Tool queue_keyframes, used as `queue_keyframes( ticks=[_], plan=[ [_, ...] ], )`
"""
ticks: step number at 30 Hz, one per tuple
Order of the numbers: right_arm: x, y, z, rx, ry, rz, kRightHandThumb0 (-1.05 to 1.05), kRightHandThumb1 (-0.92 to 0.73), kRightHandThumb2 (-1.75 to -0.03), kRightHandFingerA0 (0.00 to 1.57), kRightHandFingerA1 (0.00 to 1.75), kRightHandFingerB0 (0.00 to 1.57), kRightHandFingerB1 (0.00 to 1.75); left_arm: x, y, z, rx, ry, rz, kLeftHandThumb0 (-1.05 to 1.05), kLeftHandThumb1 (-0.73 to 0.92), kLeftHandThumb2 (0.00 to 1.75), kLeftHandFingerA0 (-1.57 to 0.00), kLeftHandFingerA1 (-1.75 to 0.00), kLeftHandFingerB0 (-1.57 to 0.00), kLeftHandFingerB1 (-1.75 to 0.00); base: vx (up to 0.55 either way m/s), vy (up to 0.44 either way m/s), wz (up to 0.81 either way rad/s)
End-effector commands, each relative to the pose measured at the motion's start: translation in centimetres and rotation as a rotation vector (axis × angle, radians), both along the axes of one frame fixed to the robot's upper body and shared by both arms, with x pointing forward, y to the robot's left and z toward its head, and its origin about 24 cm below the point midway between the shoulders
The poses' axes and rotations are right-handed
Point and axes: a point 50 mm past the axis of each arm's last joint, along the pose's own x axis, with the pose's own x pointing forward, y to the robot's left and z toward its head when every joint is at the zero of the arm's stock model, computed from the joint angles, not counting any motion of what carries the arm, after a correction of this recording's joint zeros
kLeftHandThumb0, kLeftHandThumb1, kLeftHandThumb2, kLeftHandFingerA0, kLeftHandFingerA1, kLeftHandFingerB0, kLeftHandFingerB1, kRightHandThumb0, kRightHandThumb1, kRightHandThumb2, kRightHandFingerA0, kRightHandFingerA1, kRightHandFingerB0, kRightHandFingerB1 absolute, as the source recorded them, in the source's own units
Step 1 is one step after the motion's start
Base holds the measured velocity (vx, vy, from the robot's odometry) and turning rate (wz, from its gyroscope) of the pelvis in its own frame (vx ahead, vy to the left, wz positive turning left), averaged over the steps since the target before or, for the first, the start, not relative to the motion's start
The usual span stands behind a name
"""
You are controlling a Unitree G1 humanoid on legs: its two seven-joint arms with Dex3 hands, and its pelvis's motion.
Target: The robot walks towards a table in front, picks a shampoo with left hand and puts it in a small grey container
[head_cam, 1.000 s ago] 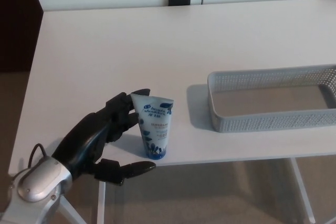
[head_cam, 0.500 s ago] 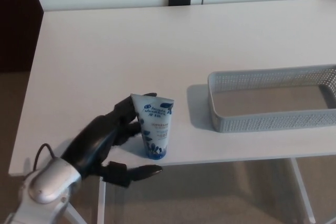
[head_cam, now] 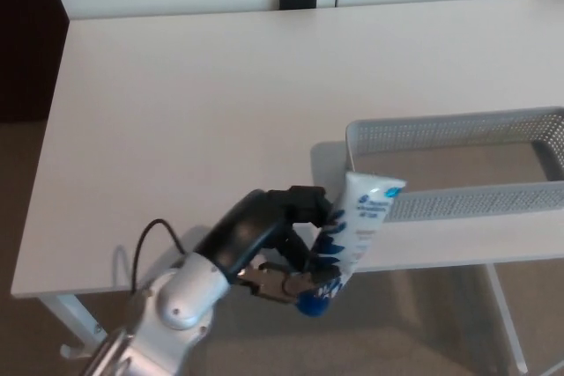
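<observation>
Gripping the white-and-blue plastic shampoo tube tight in the black left hand, now moving it toward the grey mesh container.

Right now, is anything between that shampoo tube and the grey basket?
Nothing visible. The left hand holds the shampoo by the grey basket's near left corner; only the basket's own wall must be cleared.

right end of the grey container beyond the picture's edge, its near corner behind the shampoo tube
</observation>
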Motion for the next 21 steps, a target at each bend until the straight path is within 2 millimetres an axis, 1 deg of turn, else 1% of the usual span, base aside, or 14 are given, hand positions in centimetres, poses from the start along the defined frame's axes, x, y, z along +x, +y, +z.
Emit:
queue_keyframes(
  ticks=[1, 2, 6, 8, 9, 10, 11, 12, 15, 17, 18, 19, 20, 21],
  plan=[
    [0.8, -0.5, 0.5, -0.029, -0.004, 0.038, -0.38, -0.54, -0.78, 0.68, 0.58, 0.53, 0.52, 0.4, 1.3, -0.1, 0.044, -0.076, 0.117, 0.01, 0.70, 0.82, -0.81, -1.56, -0.69, -1.22, 0.00, 0.000, 0.00],
    [0.9, -0.4, 0.5, -0.024, -0.004, 0.040, -0.32, -0.64, -0.58, 0.73, 0.46, 0.57, 0.40, 0.4, 1.8, 0.0, 0.043, -0.079, 0.127, 0.01, 0.69, 0.85, -0.83, -1.54, -0.70, -1.18, 0.00, 0.000, 0.00],
    [1.1, -0.3, 0.5, -0.035, 0.001, 0.062, -0.33, -0.65, -0.59, 0.72, 0.45, 0.56, 0.39, 0.6, 2.6, 0.2, 0.015, -0.084, 0.141, 0.02, 0.67, 0.90, -0.86, -1.51, -0.72, -1.16, 0.00, 0.000, 0.00],
    [1.2, -0.2, 0.5, -0.034, 0.002, 0.059, -0.32, -0.65, -0.58, 0.72, 0.46, 0.56, 0.39, 0.6, 3.0, 0.4, -0.011, -0.075, 0.154, 0.00, 0.67, 0.88, -0.88, -1.48, -0.72, -1.16, 0.00, 0.000, 0.00],
    [1.2, -0.2, 0.5, -0.035, 0.003, 0.059, -0.38, -0.55, -0.78, 0.65, 0.57, 0.51, 0.51, 0.7, 3.1, 0.5, -0.011, -0.085, 0.156, 0.00, 0.67, 0.89, -0.90, -1.46, -0.73, -1.15, 0.00, 0.000, 0.00],
    [1.0, -0.2, 0.5, -0.033, 0.004, 0.058, -0.32, -0.65, -0.59, 0.71, 0.46, 0.56, 0.39, 0.6, 3.2, 0.7, -0.017, -0.091, 0.155, 0.03, 0.67, 0.87, -0.91, -1.39, -0.75, -1.11, 0.00, 0.000, 0.00],
    [0.9, -0.2, 0.4, -0.032, 0.005, 0.057, -0.32, -0.65, -0.59, 0.71, 0.46, 0.56, 0.39, 0.6, 3.4, 1.0, -0.025, -0.099, 0.154, 0.03, 0.67, 0.87, -0.91, -1.39, -0.75, -1.11, 0.00, 0.000, 0.00],
    [0.8, -0.2, 0.3, -0.030, 0.007, 0.048, -0.31, -0.65, -0.59, 0.70, 0.46, 0.56, 0.39, 0.6, 3.4, 1.6, -0.033, -0.115, 0.147, 0.04, 0.69, 0.85, -0.91, -1.37, -0.75, -1.08, 0.00, 0.000, 0.00],
    [0.9, -0.2, 0.4, -0.033, 0.002, 0.052, -0.31, -0.66, -0.59, 0.69, 0.46, 0.55, 0.40, 0.6, 3.3, 3.8, -0.093, -0.168, 0.130, -0.01, 0.71, 0.83, -0.89, -1.38, -0.72, -1.10, 0.00, 0.000, 0.00],
    [1.0, -0.2, 0.5, -0.038, 0.002, 0.057, -0.31, -0.65, -0.59, 0.70, 0.46, 0.55, 0.39, 0.6, 3.1, 5.6, -0.115, -0.225, 0.116, -0.03, 0.74, 0.77, -0.95, -1.29, -0.76, -1.07, 0.00, 0.000, 0.00],
    [1.0, -0.2, 0.5, -0.041, 0.004, 0.057, -0.31, -0.65, -0.59, 0.70, 0.46, 0.55, 0.39, 0.5, 3.1, 6.3, -0.121, -0.254, 0.107, -0.03, 0.74, 0.77, -0.95, -1.29, -0.76, -1.07, 0.00, 0.000, 0.00],
    [1.2, -0.4, 0.6, -0.044, -0.001, 0.060, -0.39, -0.55, -0.78, 0.66, 0.58, 0.51, 0.51, 0.5, 3.0, 8.3, -0.143, -0.315, 0.091, -0.07, 0.74, 0.73, -1.03, -1.27, -0.79, -1.04, 0.00, 0.000, 0.00],
    [1.4, -0.5, 0.7, -0.040, -0.004, 0.057, -0.39, -0.55, -0.78, 0.66, 0.58, 0.50, 0.51, 0.4, 2.9, 9.8, -0.152, -0.358, 0.084, -0.11, 0.74, 0.73, -1.05, -1.24, -0.81, -1.02, 0.00, 0.000, 0.00],
    [1.5, -0.5, 0.7, -0.040, -0.003, 0.054, -0.33, -0.66, -0.59, 0.71, 0.45, 0.55, 0.39, 0.2, 2.8, 10.8, -0.151, -0.384, 0.076, -0.10, 0.76, 0.70, -1.03, -1.25, -0.81, -0.99, 0.00, 0.000, 0.00]
  ],
)
